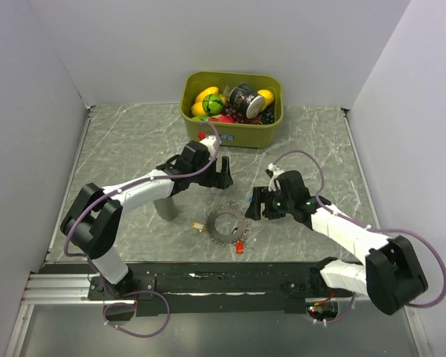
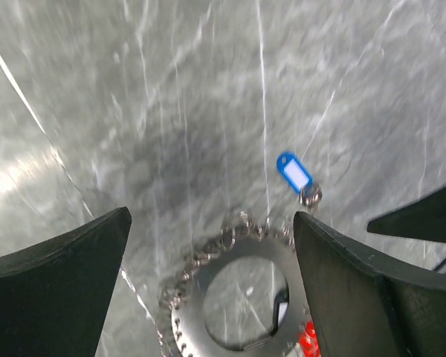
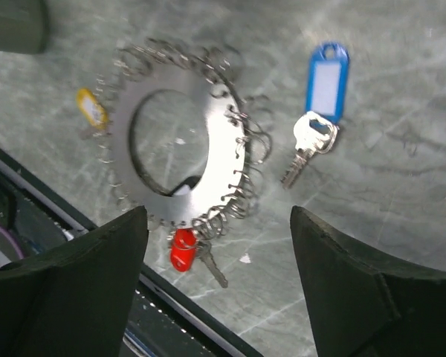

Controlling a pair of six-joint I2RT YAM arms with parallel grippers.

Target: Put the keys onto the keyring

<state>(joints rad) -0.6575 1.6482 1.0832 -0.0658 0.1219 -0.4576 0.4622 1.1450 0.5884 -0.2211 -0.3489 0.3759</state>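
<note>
The grey marbled table (image 1: 119, 149) carried everything, with the olive bin (image 1: 230, 135) of toys at its far edge and a short grey post (image 1: 166, 208) standing near the left arm. Both arms reached in toward the middle. The left gripper (image 1: 223, 177) hung above the table on the far side of the keyring (image 3: 223, 134), its jaws spread as wide as they go and nothing between them. The right gripper (image 1: 255, 202) sat just to the right of the ring, jaws also wide apart and empty – neither touched a key.

The keyring lay flat at the centre near the front rail: a silvery disc with a large hole, its rim fringed with small wire loops. The blue key (image 3: 327, 82) lay loose on the table just beside the ring on the right arm's side, clear of the loops. The red key (image 3: 182, 251) touched the loops at the near rim – whether it was hooked on I cannot tell. The yellow tag (image 3: 91, 108) lay at the opposite edge, just beside the rim
</note>
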